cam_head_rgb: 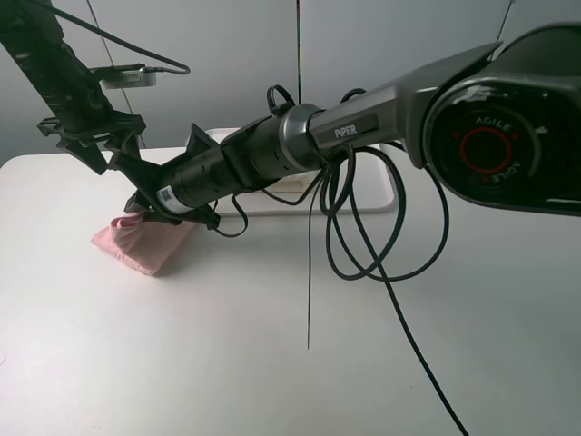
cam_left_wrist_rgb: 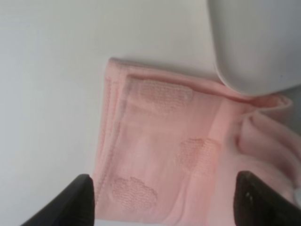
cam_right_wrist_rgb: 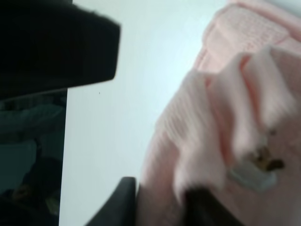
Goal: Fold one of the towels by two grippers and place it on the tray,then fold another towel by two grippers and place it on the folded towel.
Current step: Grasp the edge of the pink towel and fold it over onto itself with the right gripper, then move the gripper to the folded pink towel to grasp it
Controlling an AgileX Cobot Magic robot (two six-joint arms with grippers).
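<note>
**Both claws at the pink towel, left part of the tabletop**

Left edge, high view: left arm angles down from the upper left corner. Its left claw (cam_head_rgb: pixel 98 150) hangs above the pink towel (cam_head_rgb: pixel 145 243), apart from the cloth. Wrist view of that arm: two dark fingertips (cam_left_wrist_rgb: pixel 77 197) set wide apart, nothing between them, towel below spanning the gap. Claw spread, empty.

Pink towel: folded into a thick wedge, lying flat on the white tabletop (cam_head_rgb: pixel 182 363), left of centre. In the left wrist view (cam_left_wrist_rgb: pixel 160 155) the folded layers show along one edge and three raised terry patches sit on the top face. One end is bunched into loose folds.

Next along: right arm reaches across from the large joint housing at far right, crossing in front of the tray (cam_head_rgb: pixel 386 195), which sits behind near the rear of the tabletop. Most of the tray is hidden by the arm; what lies on it cannot be told.

Right claw (cam_head_rgb: pixel 150 207) is down at the towel's upper end. Right wrist view: dark fingers (cam_right_wrist_rgb: pixel 120 202) low in the picture, bunched pink folds (cam_right_wrist_rgb: pixel 207 122) and a small embroidered mark (cam_right_wrist_rgb: pixel 263 162) right against them. Jaws look partly apart; whether they grip cloth cannot be told.

Loose black cables (cam_head_rgb: pixel 363 236) droop from the right arm over the middle of the tabletop.
</note>
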